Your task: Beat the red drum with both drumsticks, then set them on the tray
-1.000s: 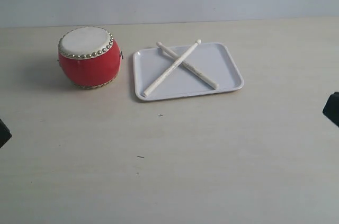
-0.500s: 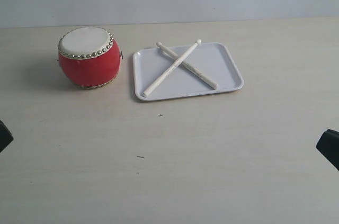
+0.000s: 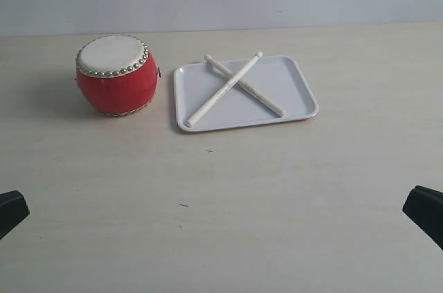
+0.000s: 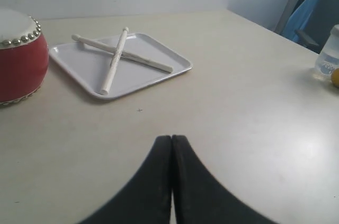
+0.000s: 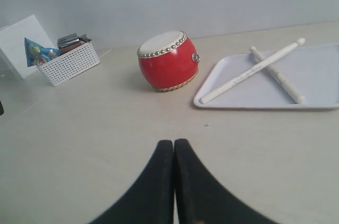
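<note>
The red drum (image 3: 115,75) stands upright at the back left of the table, cream skin up. To its right lies the white tray (image 3: 291,82), with the two drumsticks (image 3: 223,90) crossed on it. The left wrist view has the same tray (image 4: 69,60), sticks (image 4: 114,60) and part of the drum (image 4: 18,60). In the right wrist view the drum (image 5: 167,60) sits beside the tray (image 5: 318,75) and sticks (image 5: 249,72). My left gripper (image 4: 171,138) and right gripper (image 5: 174,142) are both shut and hold nothing, low at the table's near corners, far from the tray.
A white basket (image 5: 70,63) with small items and a white card (image 5: 21,44) stand beyond the drum. A clear bottle (image 4: 329,57) is on the table and a blue cloth (image 4: 318,7) is off it at the right of the left wrist view.
Both grippers have come down a little. The drum, tray and sticks have not moved.
</note>
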